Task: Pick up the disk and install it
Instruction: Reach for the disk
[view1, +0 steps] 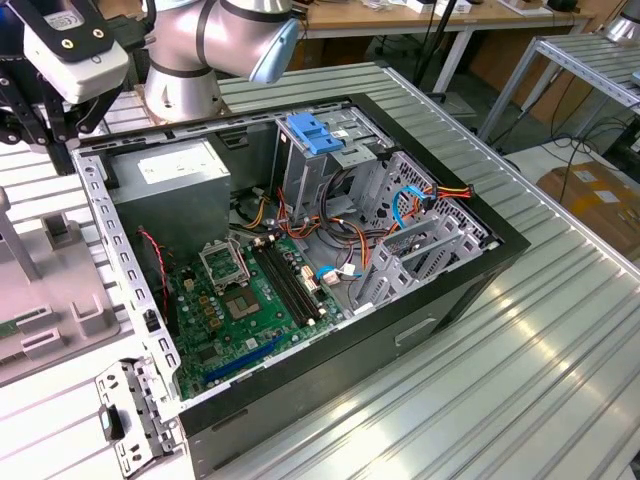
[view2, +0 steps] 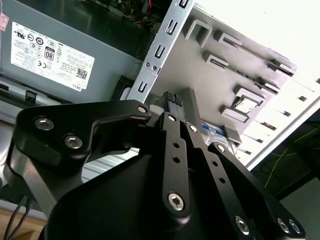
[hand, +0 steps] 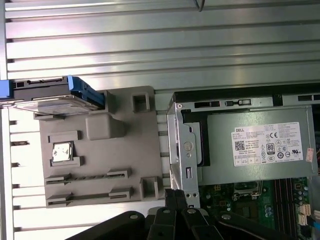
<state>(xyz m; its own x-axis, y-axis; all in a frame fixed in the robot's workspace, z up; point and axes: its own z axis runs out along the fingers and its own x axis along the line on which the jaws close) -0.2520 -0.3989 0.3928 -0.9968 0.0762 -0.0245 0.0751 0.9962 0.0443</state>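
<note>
In the first wrist view the disk (hand: 50, 95), a flat silver drive with blue side rails, lies at one end of a grey fixture plate (hand: 125, 145) beside the open computer case (hand: 175, 150). My gripper (hand: 176, 199) hangs above the gap between fixture and case, well away from the disk. Its black fingers (hand: 170, 200) stand together, shut, with nothing between them. In the second wrist view the gripper (view2: 171, 99) covers most of the fixture (view2: 225, 65), and a bit of white-and-blue label (view2: 212, 132) peeks out behind it. In the exterior view the arm (view1: 200, 40) reaches to the exterior view's left of the case.
The case (view1: 440, 290) lies open on a ribbed metal table (view1: 520, 380). Inside are a grey power supply (view1: 175, 175), a motherboard (view1: 250, 300), loose cables (view1: 420, 200) and a metal drive cage with a blue cap (view1: 315, 135). The fixture (view1: 50, 280) also carries small slots and a chip (hand: 62, 152).
</note>
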